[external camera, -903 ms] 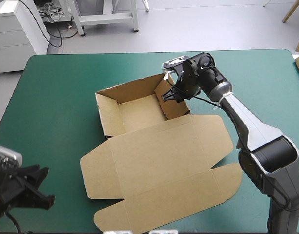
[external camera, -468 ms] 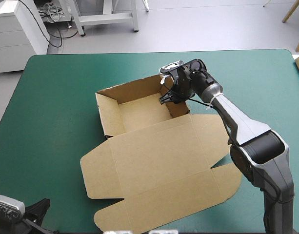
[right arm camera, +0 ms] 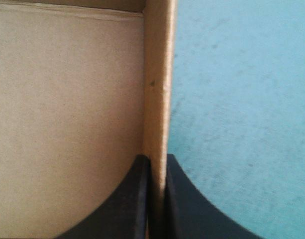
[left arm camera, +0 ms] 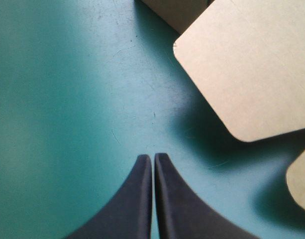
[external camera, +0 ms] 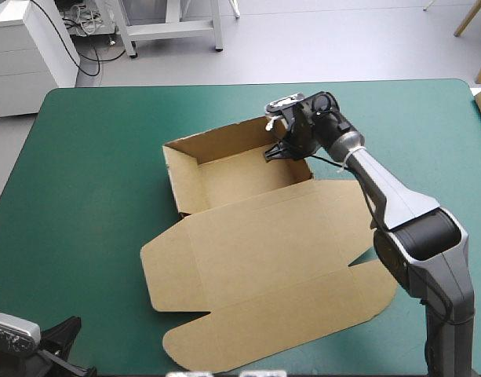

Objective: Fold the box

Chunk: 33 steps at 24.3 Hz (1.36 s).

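The box (external camera: 256, 251) lies at the middle of the surface (external camera: 91, 173), on the teal-green cover.

Its far part forms an open tray. The tray's walls are raised and its floor is bare brown board.

The lid panel lies flat from the tray toward the near edge. It has a rounded flap on each side and a further flap strip nearest the robot.

Right jaws: all but shut on the tray's right wall (right arm camera: 154, 74), near its far corner. One black finger (right arm camera: 130, 204) is inside the tray and the other is outside, over the cover.

Left jaws: shut and holding nothing, with the fingers (left arm camera: 135, 199) meeting at a point. They hang over bare cover near the surface's near left corner. A rounded flap corner (left arm camera: 242, 69) lies ahead of them and to one side, apart from them.
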Available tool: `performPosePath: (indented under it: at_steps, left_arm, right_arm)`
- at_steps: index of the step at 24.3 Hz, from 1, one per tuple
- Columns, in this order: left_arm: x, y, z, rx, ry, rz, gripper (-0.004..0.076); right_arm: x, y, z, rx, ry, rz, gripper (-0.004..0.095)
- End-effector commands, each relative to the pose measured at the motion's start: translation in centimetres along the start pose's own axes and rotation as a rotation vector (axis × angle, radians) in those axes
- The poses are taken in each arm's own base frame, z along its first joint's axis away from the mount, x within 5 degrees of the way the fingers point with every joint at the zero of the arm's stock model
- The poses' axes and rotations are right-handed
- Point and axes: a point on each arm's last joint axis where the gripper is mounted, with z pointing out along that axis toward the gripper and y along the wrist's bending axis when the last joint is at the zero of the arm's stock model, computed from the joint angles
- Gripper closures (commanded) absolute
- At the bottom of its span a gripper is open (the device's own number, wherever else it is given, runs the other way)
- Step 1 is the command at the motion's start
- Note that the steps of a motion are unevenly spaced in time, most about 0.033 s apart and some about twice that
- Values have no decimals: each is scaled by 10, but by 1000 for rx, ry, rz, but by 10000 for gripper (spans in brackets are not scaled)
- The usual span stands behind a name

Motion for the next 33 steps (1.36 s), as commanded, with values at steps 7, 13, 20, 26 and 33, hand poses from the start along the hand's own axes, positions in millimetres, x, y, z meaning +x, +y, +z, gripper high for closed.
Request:
performPosePath:
  at_steps: [7, 13, 20, 26, 33]
  left_arm:
    - [-11, -1, -3, 7, -75, -9, 731]
    - [-11, -1, -3, 9, -75, -10, 731]
    - [-11, 0, -3, 5, -75, -5, 731]
    - [-11, 2, -3, -16, -77, 6, 731]
    - [-11, 2, -3, -19, -77, 7, 731]
  right_arm:
    - [40, -184, -35, 212, 37, 306, 930]
    - [112, -300, -56, 348, 84, 559, 929]
    - [174, -361, -79, 436, 112, 737, 929]
    - [194, -377, -85, 432, 103, 782, 896]
    - [179, -367, -111, 373, -12, 796, 391]
